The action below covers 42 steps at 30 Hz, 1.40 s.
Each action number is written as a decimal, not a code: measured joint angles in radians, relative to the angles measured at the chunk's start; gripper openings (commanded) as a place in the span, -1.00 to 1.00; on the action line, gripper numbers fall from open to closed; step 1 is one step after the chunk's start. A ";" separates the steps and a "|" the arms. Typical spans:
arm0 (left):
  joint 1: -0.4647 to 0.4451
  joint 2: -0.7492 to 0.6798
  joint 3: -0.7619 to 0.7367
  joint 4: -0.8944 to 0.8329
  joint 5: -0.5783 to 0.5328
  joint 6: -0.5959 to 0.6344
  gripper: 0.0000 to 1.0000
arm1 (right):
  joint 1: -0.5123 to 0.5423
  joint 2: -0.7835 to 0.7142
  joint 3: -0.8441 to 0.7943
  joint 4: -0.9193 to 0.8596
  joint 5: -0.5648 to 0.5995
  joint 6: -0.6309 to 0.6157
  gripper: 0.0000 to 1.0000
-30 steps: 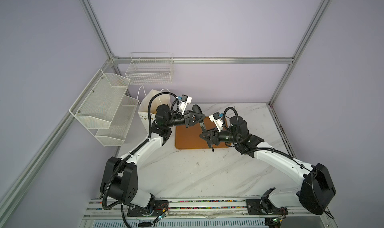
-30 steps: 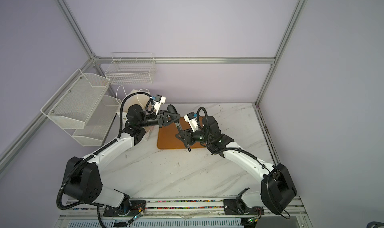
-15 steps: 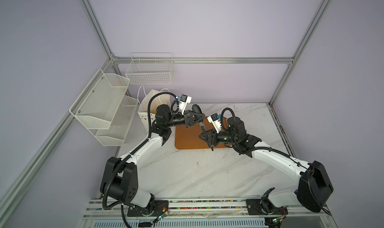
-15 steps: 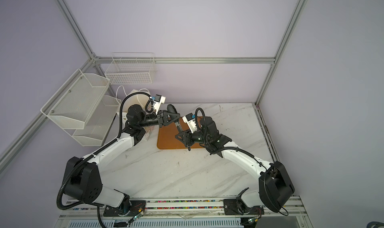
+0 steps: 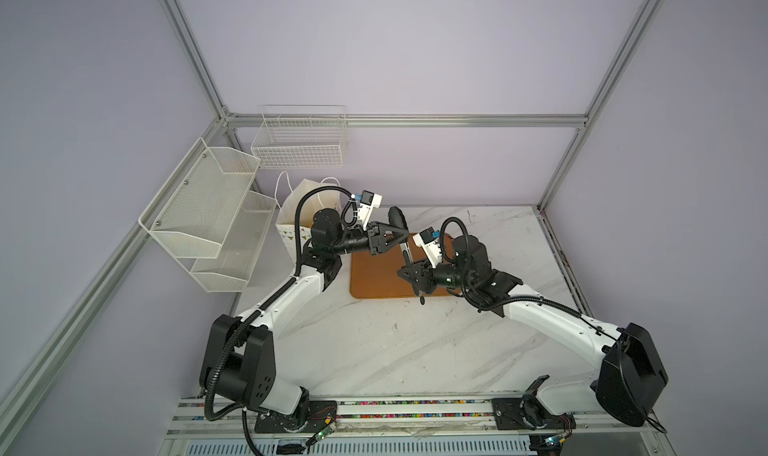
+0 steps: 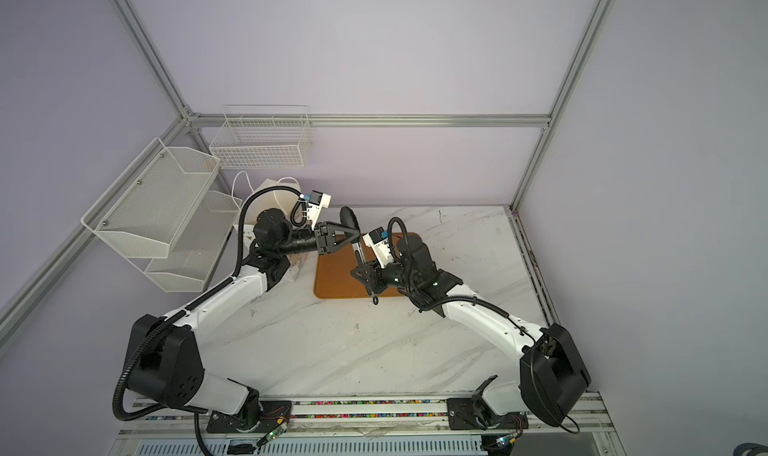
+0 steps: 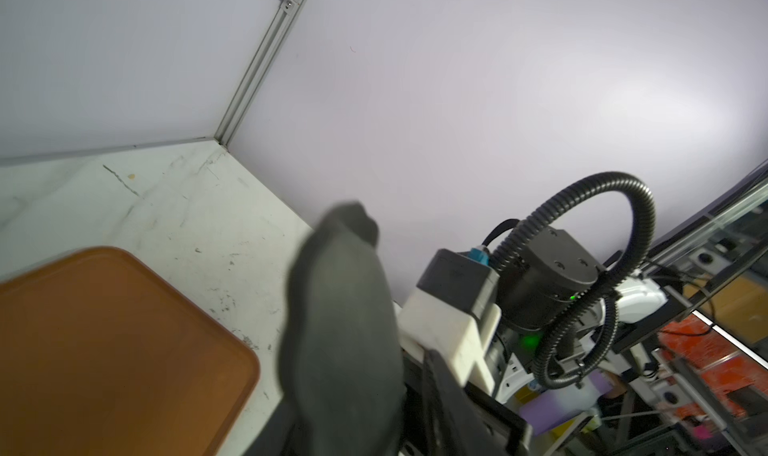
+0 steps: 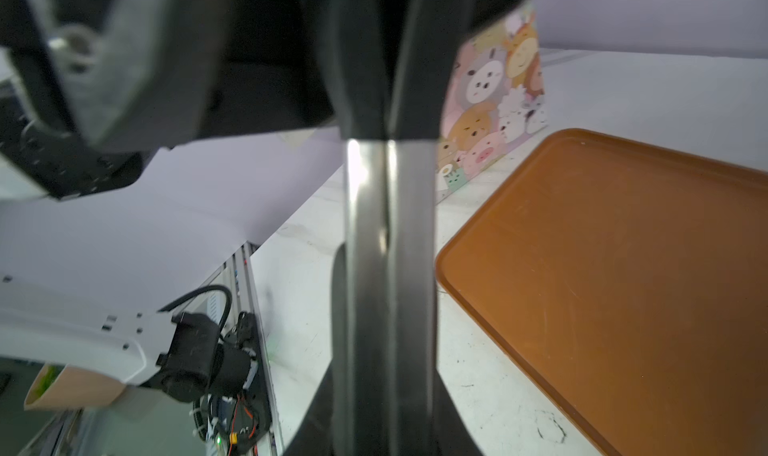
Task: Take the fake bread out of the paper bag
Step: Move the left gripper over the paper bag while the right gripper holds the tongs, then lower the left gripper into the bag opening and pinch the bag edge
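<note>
The white paper bag (image 5: 291, 206) (image 6: 270, 192) stands at the back left, behind my left arm; its cartoon-printed side (image 8: 498, 100) faces the tray. Some of the yellow fake bread shows inside the bag. A pair of metal tongs (image 5: 405, 252) (image 8: 386, 225) with black tips (image 7: 345, 329) hangs over the tray between both grippers. My right gripper (image 5: 410, 273) (image 6: 362, 273) (image 8: 384, 412) is shut on the tongs' shaft. My left gripper (image 5: 399, 237) (image 6: 353, 237) stands open round the black tips, one finger (image 7: 440, 391) a little apart from them.
A flat orange-brown tray (image 5: 374, 281) (image 6: 336, 285) (image 7: 104, 350) (image 8: 623, 287) lies on the marble table (image 5: 374, 350) beside the bag. White wire baskets (image 5: 299, 142) (image 5: 208, 208) hang on the back and left walls.
My right gripper has shut on the tongs' shaft. The left gripper's jaws have widened round the tongs' tips.
</note>
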 measured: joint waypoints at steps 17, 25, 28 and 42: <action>0.203 -0.081 0.576 -0.972 -0.434 0.513 0.60 | -0.013 -0.086 0.026 0.001 0.311 0.041 -1.00; 0.314 0.130 1.089 -1.419 -0.837 0.623 0.65 | -0.013 -0.008 0.092 -0.014 0.333 0.021 -1.00; 0.370 0.154 1.120 -1.490 -0.911 0.630 0.65 | -0.013 0.020 0.098 -0.015 0.331 0.018 -1.00; 0.590 0.296 1.147 -1.558 -0.799 0.634 0.52 | -0.013 0.181 0.171 -0.012 0.296 0.018 -1.00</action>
